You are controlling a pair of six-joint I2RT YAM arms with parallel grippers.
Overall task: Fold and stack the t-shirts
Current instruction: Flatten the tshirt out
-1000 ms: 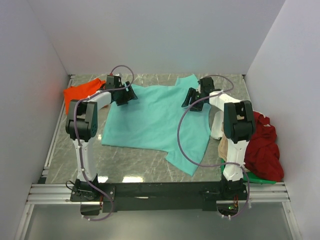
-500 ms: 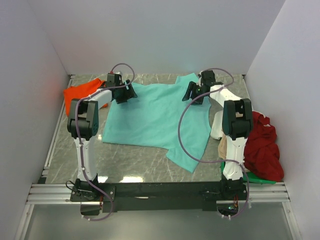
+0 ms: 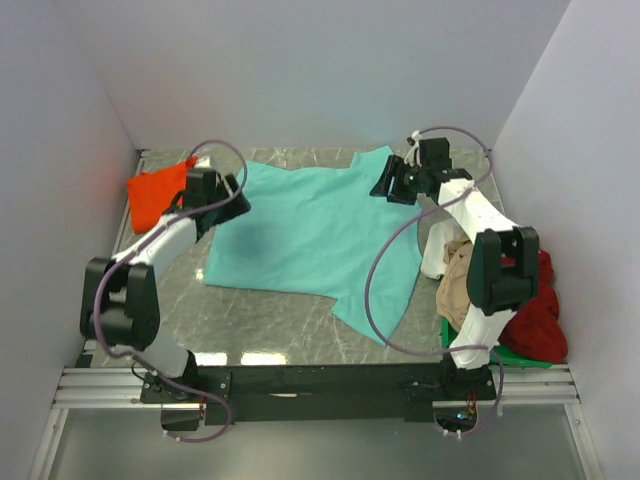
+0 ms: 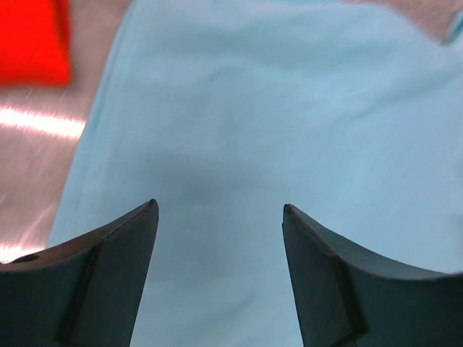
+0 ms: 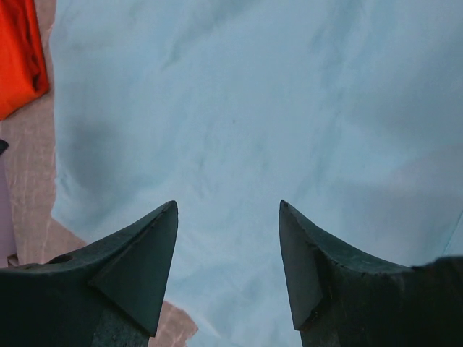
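Observation:
The teal t-shirt (image 3: 315, 235) lies spread flat on the marble table, collar end toward the right. It fills the left wrist view (image 4: 289, 130) and the right wrist view (image 5: 275, 108). My left gripper (image 3: 238, 205) is open and empty above the shirt's back-left edge. My right gripper (image 3: 385, 185) is open and empty above the shirt's back-right shoulder. The orange t-shirt (image 3: 155, 190) lies folded at the back left, also in the left wrist view (image 4: 32, 40) and the right wrist view (image 5: 18, 54).
A pile at the right edge holds a dark red shirt (image 3: 530, 310), a beige one (image 3: 455, 280) and a white one (image 3: 435, 255), with a green basket under it. White walls close in the back and both sides.
Both grippers have let go of the teal shirt and lifted off it. The left arm swung out to the left, the right arm rose straight up. The shirt now lies flat.

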